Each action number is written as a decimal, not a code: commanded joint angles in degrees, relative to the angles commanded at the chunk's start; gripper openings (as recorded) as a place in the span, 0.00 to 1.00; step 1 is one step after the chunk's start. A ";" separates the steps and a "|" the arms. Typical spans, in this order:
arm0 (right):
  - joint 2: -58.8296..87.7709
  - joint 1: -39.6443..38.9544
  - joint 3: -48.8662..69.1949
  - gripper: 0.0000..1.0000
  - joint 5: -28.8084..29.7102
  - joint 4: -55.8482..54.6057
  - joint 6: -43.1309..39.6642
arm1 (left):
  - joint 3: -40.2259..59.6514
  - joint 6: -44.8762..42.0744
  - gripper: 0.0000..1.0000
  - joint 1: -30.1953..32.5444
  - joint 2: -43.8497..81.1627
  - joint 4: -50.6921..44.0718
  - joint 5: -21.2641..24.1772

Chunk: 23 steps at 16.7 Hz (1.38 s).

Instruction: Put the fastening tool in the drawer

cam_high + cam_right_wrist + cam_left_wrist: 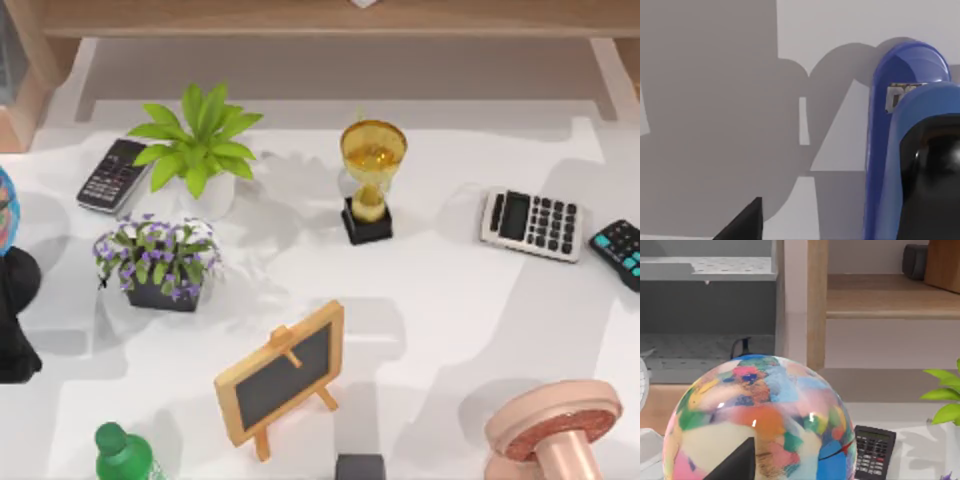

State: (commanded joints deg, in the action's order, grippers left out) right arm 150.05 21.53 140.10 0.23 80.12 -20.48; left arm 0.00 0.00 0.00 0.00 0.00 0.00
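The fastening tool [905, 150], a blue stapler with a black top arm, lies on the white table close in front of the right wrist camera. A dark tip of my right gripper [742, 222] juts in beside it, apart from the stapler. A dark tip of my left gripper [735, 465] hangs right before a multicoloured globe [760, 420] at the table's left edge. The drawer is out of view.
On the table stand a gold trophy [371, 180], a leafy plant [197, 150], a purple flower pot [158, 262], a chalkboard easel [282, 375], a green bottle [122, 455] and a pink stand [555, 435]. A grey calculator [531, 223] lies at the right. Wooden shelving [320, 18] runs along the back.
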 joint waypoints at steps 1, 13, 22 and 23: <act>-0.01 0.03 0.01 1.00 0.00 0.00 0.01 | 0.00 0.00 1.00 0.00 0.00 0.00 0.00; -21.62 4.84 -19.05 1.00 -7.20 -24.38 -9.03 | 0.00 0.00 1.00 0.00 0.00 0.00 0.00; -37.16 22.32 -53.20 1.00 -17.25 -77.20 -27.39 | 0.00 0.00 1.00 0.00 0.00 0.00 0.00; -38.09 24.19 -57.47 1.00 -18.53 -83.89 -29.88 | 0.00 0.00 1.00 0.00 0.00 0.00 0.00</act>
State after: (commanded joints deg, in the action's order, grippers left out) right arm 111.97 45.72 82.64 -18.30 -3.77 -50.36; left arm 0.00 0.00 0.00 0.00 0.00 0.00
